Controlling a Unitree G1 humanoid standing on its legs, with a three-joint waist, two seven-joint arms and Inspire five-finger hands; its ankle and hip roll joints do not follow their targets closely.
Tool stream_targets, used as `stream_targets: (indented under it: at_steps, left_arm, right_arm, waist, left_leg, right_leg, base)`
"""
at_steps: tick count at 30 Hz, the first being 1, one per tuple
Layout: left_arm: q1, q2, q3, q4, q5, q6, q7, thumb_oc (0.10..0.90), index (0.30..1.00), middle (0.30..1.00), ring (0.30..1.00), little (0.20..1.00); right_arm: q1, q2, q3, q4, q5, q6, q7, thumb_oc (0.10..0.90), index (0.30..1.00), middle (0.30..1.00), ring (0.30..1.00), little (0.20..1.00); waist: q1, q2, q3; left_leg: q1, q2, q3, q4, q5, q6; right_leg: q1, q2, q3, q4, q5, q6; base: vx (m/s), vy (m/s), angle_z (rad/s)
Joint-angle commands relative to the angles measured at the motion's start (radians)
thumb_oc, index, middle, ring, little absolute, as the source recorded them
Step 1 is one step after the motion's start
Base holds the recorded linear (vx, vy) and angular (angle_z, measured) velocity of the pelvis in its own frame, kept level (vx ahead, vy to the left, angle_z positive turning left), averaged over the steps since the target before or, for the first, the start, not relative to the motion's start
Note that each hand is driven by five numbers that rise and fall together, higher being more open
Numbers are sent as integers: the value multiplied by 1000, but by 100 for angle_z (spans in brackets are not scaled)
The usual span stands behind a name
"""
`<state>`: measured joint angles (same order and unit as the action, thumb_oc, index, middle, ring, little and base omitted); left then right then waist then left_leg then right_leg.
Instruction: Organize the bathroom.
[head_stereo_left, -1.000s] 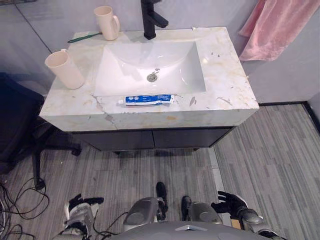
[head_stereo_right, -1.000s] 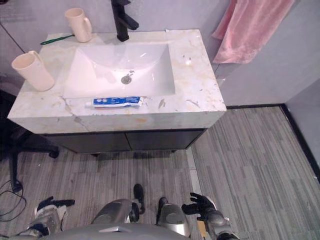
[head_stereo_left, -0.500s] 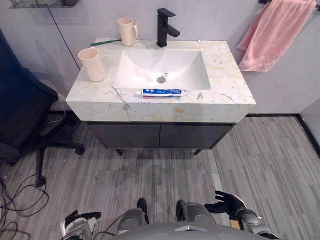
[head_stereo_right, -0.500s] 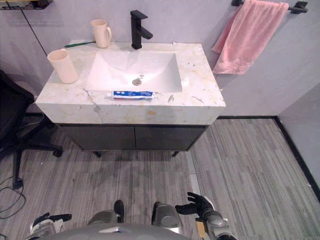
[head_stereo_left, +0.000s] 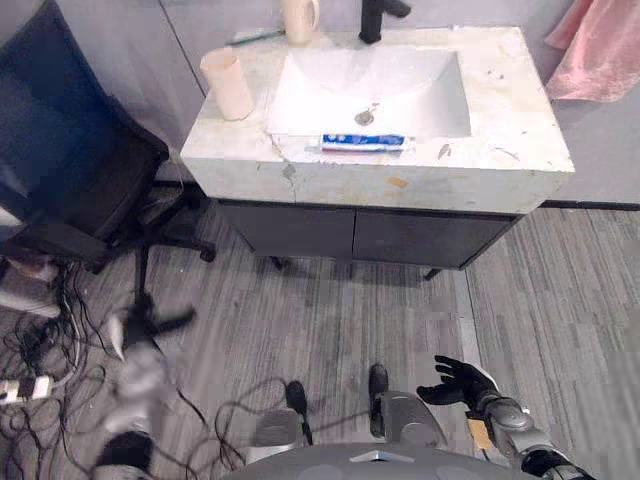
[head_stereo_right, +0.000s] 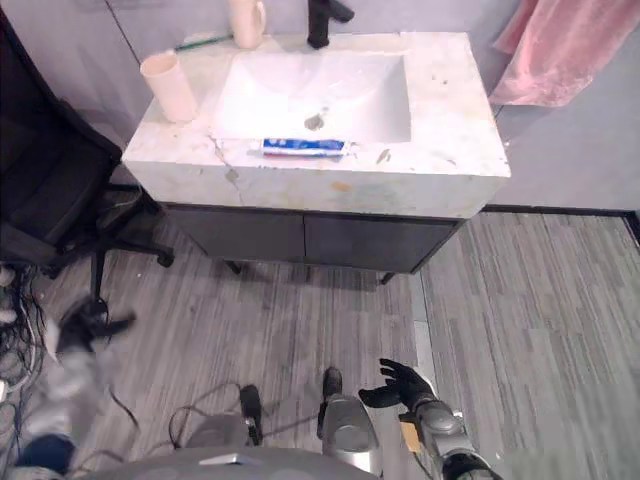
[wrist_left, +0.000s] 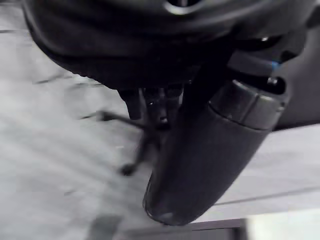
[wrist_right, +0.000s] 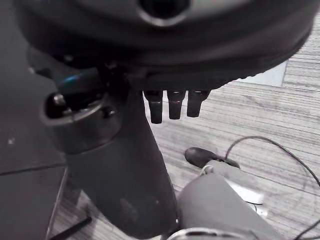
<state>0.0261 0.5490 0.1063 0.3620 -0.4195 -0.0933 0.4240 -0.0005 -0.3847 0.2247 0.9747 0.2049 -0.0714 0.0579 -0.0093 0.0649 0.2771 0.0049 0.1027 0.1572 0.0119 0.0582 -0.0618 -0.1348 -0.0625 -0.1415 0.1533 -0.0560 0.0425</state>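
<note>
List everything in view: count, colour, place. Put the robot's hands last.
Vanity: one, marbled top, dark cabinet, against the wall.
Basin: one, white, set in the top.
Tap: one, black, behind the basin.
Toothpaste: one, blue and white, lying on the front edge of the top.
Cups: two, cream; one on the top's left side, one at the back by the tap.
Toothbrush: one, green, at the back left.
Towel: one, pink, hanging right.
Chair: one, black, left of the vanity.
Left hand: low, over the floor, blurred.
Right hand: low, over the floor, fingers spread.
</note>
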Motion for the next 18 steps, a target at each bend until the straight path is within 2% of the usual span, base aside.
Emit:
stream_targets:
  at_steps: [1, 2, 4, 5, 6, 7, 8, 9, 10, 11, 14, 15, 16, 18]
  left_arm:
    - [-79, 172, 190, 41, 151, -105, 274, 800, 900, 900, 900, 900]
    - [-79, 172, 190, 41, 151, -105, 274, 800, 900, 900, 900, 900]
    - [-105, 269, 254, -49, 222, -120, 273, 800, 900, 900, 900, 900]
    - [-127, 360, 274, -144, 275, -108, 243, 800, 900, 900, 900, 900]
    - [-127, 360, 274, -144, 275, -108, 243, 800, 900, 900, 900, 900]
    - [-154, 431, 289, -219, 302, -113, 167, 800, 900, 900, 900, 900]
    - [-154, 431, 289, -219, 302, -113, 167, 800, 900, 900, 900, 900]
    - [-173, 489, 282, -269, 315, -172, 46, 800, 900, 900, 900, 900]
    - [-202, 559, 268, -365, 279, -205, -134, 800, 900, 900, 900, 900]
    - [-213, 588, 261, -397, 231, -210, -219, 800, 900, 900, 900, 900]
    - [-248, 653, 238, -432, 179, -197, -379, 800, 900, 900, 900, 900]
    - [-259, 665, 226, -435, 171, -189, -387, 800, 900, 900, 900, 900]
    - [-347, 716, 148, -430, 117, -156, -470, 800, 900, 900, 900, 900]
    - [-404, 734, 100, -420, 101, -134, -498, 800, 900, 900, 900, 900]
  right_arm:
    - [31, 4, 34, -9, 24, -39, -15, 800, 900, 900, 900, 900]
    - [31, 4, 34, -9, 24, -39, -15, 800, 900, 900, 900, 900]
    - [41, 4, 46, -6, 23, -42, -15, 800, 900, 900, 900, 900]
    - [47, -2, 55, -4, 28, -42, -9, 800, 900, 900, 900, 900]
    - [47, -2, 55, -4, 28, -42, -9, 800, 900, 900, 900, 900]
    - [49, -10, 62, 1, 23, -43, 0, 800, 900, 900, 900, 900]
    - [49, -10, 62, 1, 23, -43, 0, 800, 900, 900, 900, 900]
    - [46, -13, 65, 10, 18, -46, 8, 800, 900, 900, 900, 900]
    - [43, -15, 71, 16, 3, -41, 17, 800, 900, 900, 900, 900]
    - [42, -15, 73, 18, -3, -40, 21, 800, 900, 900, 900, 900]
    - [33, -21, 81, 25, -23, -35, 38, 800, 900, 900, 900, 900]
    - [32, -21, 85, 25, -23, -34, 38, 800, 900, 900, 900, 900]
    - [17, -28, 105, 26, -19, -26, 42, 800, 900, 900, 900, 900]
    - [9, -30, 111, 27, -15, -26, 44, 800, 900, 900, 900, 900]
  waist:
    - [-20, -40, -64]
    - [-20, -40, -64]
    - [-15, -45, -66]
    - [-12, -47, -70]
    - [-12, -47, -70]
    - [-10, -47, -74]
    - [-10, -47, -74]
    - [-8, -45, -75]
    - [-6, -40, -76]
    - [-4, -37, -75]
    - [-4, -30, -71]
    - [-5, -29, -70]
    - [-13, -26, -66]
    - [-14, -25, -63]
  left_leg:
    - [-51, 29, -73, 134, -70, 3]
    - [-51, 29, -73, 134, -70, 3]
    - [-58, 41, -72, 149, -63, -2]
    - [-59, 51, -66, 161, -56, -6]
    - [-59, 51, -66, 161, -56, -6]
    - [-61, 58, -63, 172, -48, -12]
    - [-61, 58, -63, 172, -48, -12]
    - [-60, 64, -61, 182, -44, -16]
    - [-58, 67, -59, 188, -37, -20]
    - [-58, 69, -57, 190, -32, -23]
    - [-57, 72, -54, 195, -24, -27]
    - [-56, 73, -53, 194, -23, -27]
    - [-54, 74, -49, 197, -20, -27]
    - [-55, 76, -49, 198, -18, -28]
  right_leg:
    - [112, -43, -39, -121, 15, 43]
    - [112, -43, -39, -121, 15, 43]
    - [118, -39, -46, -121, 11, 42]
    - [125, -32, -48, -120, 8, 40]
    - [125, -32, -48, -120, 8, 40]
    - [132, -27, -48, -117, 3, 39]
    - [132, -27, -48, -117, 3, 39]
    - [139, -23, -49, -114, 0, 40]
    - [149, -18, -46, -116, -3, 41]
    - [153, -16, -43, -117, -4, 42]
    - [161, -13, -38, -117, -5, 45]
    - [161, -12, -38, -117, -4, 46]
    - [161, -12, -35, -114, -3, 49]
    - [160, -12, -34, -112, -3, 50]
  base:
    - [-23, -91, 3]
    - [11, -88, 3]
    - [46, -105, 9]
    - [43, -86, 9]
    - [63, -96, 16]
    - [32, -37, 10]
    - [61, -64, 17]
    - [65, -46, 9]
    - [74, -46, 12]
    - [48, -18, 8]
    - [8, 3, 3]
    - [-20, -3, -26]
    - [-37, -10, -29]
    - [-55, -14, -13]
